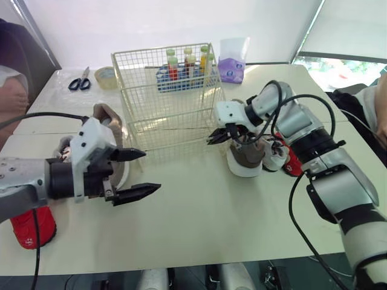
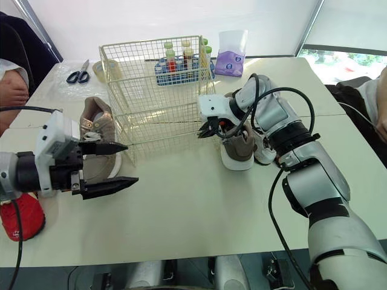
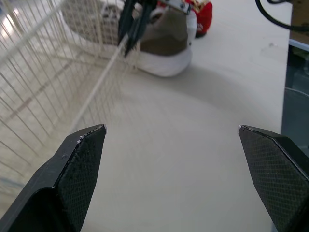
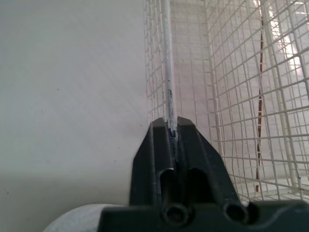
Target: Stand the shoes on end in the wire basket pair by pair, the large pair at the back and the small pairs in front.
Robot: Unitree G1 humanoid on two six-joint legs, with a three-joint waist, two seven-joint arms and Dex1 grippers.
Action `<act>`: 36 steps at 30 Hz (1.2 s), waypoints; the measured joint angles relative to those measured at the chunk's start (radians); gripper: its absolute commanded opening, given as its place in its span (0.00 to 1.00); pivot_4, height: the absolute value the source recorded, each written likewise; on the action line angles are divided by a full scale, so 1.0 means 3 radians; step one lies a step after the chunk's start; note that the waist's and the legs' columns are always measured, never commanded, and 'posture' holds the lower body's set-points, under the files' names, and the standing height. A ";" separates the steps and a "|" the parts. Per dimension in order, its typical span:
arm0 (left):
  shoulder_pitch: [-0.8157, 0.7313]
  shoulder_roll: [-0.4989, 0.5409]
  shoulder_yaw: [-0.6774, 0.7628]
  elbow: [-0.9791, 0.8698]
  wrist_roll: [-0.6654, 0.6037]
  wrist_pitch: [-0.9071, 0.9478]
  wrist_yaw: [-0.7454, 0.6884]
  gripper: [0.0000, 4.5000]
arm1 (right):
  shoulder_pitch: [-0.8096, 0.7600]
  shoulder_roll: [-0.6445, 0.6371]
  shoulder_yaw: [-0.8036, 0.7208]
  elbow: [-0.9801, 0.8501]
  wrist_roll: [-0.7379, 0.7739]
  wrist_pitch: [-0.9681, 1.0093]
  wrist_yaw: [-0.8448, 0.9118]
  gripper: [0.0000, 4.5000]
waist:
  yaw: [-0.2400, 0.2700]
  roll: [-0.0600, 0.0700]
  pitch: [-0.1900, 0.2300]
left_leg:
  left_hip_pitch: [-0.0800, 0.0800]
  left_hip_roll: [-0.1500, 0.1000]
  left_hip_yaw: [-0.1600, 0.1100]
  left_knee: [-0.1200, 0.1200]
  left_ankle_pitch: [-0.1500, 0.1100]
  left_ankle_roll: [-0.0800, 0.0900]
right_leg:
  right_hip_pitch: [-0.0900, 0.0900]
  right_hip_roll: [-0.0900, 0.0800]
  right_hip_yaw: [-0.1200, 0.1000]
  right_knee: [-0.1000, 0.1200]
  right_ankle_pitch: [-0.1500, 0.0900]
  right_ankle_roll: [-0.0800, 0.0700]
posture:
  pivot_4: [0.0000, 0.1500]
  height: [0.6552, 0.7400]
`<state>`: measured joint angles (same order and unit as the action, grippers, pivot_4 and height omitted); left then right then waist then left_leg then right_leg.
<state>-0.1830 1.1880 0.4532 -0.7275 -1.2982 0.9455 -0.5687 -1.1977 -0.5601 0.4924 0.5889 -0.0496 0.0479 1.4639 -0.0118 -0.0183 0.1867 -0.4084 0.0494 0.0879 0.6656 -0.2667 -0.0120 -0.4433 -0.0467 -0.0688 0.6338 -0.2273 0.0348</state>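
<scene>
1. On the white table [image 1: 211, 235], as the head views showed it, the wire basket [image 1: 169, 115] stood empty near the middle. A rack of bottles [image 1: 181, 72], a purple pouch [image 1: 231, 67], a tape roll [image 1: 106, 77] and scissors [image 1: 80, 81] lay behind it.
2. From the same views, the left claw [image 1: 151, 171] hung wide open with nothing in it. It was just in front of a tan shoe [image 1: 109, 115] that lay beside the basket's left wall. A red shoe [image 1: 33, 226] sat under the left arm near the table's front edge.
3. The right claw [image 1: 213, 138] was pinched at the basket's front right corner. A brown shoe [image 1: 245, 158] with a white sole stood just beside it. A second red shoe [image 1: 293, 162] lay to the right of that, partly hidden by the arm.
4. From the left wrist, that claw's two fingers [image 3: 79, 164] were spread far apart over bare tabletop. Beyond them the right claw touched the basket's corner, with the brown shoe close behind it.
5. From the right wrist, the right claw's fingers [image 4: 159, 159] were closed tight together on an upright white wire of the basket, its mesh running off to one side.
</scene>
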 measured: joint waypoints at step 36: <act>-0.0060 -0.0443 -0.0362 0.0233 0.0355 -0.0114 -0.0171 1.00 | 0.0924 -0.0213 -0.0573 -0.2882 0.0546 0.2519 -0.0835 0.65 | -0.0008 -0.0001 -0.0001 | 0.0004 -0.0003 -0.0004 0.0001 0.0006 -0.0010 | -0.0004 0.0003 -0.0001 0.0020 0.0000 -0.0002 | 1.00 1.00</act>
<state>-0.2011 1.0552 0.3447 -0.6577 -1.1917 0.9114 -0.6201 -0.9207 -0.6241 0.3204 -0.2755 0.1141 0.8038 1.2133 -0.0142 -0.0186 0.1865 -0.4071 0.0484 0.0866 0.6659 -0.2648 -0.0151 -0.4444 -0.0459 -0.0691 0.6398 -0.2274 0.0343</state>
